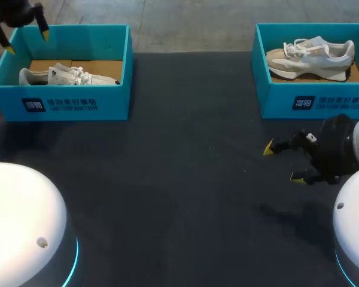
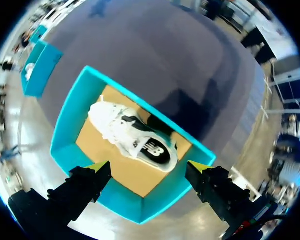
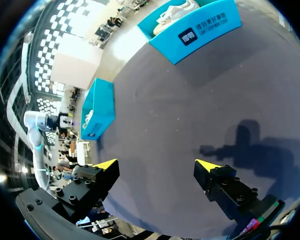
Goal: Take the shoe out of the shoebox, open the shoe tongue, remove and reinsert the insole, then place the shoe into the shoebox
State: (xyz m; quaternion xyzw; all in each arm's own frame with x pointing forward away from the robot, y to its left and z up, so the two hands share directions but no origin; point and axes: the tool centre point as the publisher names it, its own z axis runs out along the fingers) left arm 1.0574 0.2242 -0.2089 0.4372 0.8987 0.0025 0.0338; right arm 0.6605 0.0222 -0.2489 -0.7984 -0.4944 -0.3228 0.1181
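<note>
Left gripper point(image 2: 149, 167) hangs with its fingers spread wide and nothing between them, directly above the left shoebox point(image 2: 65, 120). A white shoe point(image 2: 132, 137) stands upright on the cardboard floor, just ahead of the tips. Right gripper point(image 1: 283, 163), equally wide open and empty, hovers over the dark table point(image 1: 179, 197). It is near the front wall of the right shoebox point(image 1: 311, 101), where a beige-and-white shoe point(image 1: 311, 55) rests.

A dark grey matte flat table top point(image 1: 167, 185) fills the scene, evenly lit, with soft shadows.
</note>
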